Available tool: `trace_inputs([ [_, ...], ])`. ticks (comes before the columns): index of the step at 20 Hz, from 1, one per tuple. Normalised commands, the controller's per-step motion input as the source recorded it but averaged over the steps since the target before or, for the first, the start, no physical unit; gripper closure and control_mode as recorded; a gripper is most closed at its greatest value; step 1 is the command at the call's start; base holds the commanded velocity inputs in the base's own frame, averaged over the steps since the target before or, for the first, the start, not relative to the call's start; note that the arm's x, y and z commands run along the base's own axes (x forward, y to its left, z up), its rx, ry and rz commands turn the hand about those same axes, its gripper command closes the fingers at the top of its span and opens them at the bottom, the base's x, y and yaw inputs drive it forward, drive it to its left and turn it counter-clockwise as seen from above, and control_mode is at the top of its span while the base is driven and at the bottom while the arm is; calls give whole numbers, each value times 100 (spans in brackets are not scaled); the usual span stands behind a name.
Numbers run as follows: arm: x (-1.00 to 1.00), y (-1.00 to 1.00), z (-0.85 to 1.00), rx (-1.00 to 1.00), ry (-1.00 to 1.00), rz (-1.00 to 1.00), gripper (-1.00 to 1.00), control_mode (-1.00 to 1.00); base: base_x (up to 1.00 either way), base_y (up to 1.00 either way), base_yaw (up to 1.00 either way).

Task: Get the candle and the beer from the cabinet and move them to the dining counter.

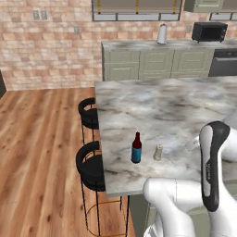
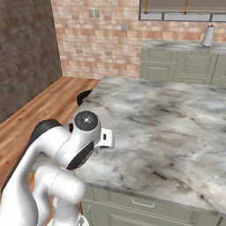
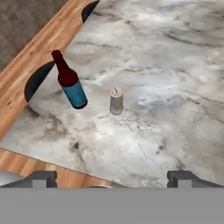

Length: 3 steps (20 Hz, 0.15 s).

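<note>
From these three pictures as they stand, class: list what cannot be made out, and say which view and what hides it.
1. Beer label: left base and hand views, print too small to read.
2. Candle: its top mark too small in the hand view.
3. In the right base view the arm covers the dining counter corner nearest the base.
4. Tool: hand view, bottom edge cuts it, just the wide-apart tips show.
5. Stools: left base view, counter overhang hides part of each seat.
</note>
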Motion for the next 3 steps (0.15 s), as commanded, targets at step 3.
trace_inputs([
  [3,-44,3,24,0,0,-21,-100,-100,0,0,0],
])
